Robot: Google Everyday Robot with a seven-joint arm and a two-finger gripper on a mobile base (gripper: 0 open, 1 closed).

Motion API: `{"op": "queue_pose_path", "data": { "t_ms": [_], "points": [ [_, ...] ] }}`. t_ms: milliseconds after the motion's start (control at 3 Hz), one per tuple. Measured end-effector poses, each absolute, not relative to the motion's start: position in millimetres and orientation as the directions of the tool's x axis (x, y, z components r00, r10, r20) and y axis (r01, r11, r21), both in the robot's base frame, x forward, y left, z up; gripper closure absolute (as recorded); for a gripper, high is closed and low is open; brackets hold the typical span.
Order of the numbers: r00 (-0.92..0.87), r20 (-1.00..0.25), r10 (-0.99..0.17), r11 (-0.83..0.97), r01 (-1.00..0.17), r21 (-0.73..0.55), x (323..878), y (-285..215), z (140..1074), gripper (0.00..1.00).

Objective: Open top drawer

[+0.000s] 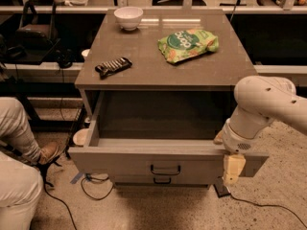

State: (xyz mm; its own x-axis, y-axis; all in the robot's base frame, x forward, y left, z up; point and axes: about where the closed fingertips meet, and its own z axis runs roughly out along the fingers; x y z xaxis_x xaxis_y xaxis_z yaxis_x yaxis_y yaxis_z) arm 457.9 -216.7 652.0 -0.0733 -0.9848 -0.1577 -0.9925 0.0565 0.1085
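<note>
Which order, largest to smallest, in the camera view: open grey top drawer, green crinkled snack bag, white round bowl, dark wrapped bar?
1. Open grey top drawer, gripper at its front right corner.
2. Green crinkled snack bag.
3. White round bowl and dark wrapped bar look alike; the bowl is farther, so unranked.
</note>
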Motion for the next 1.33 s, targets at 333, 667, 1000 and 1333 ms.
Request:
{"op": "queue_pose_path", "data": {
  "t_ms": [333,667,1000,1333],
  "points": [
    [-0.08,-0.157,-0.984,0.065,-0.993,0.097,453,-219,651,0.41],
    [-0.097,-0.15,-0.984,0.088,-0.994,0.069,446,-225,658,0.64],
    [-0.117,-0.153,-0.981,0.11,-0.992,0.055,438,-231,660,0.87],
    [-0.136,-0.159,-0.978,0.13,-0.99,0.046,430,-236,661,1.0]
  ]
}}
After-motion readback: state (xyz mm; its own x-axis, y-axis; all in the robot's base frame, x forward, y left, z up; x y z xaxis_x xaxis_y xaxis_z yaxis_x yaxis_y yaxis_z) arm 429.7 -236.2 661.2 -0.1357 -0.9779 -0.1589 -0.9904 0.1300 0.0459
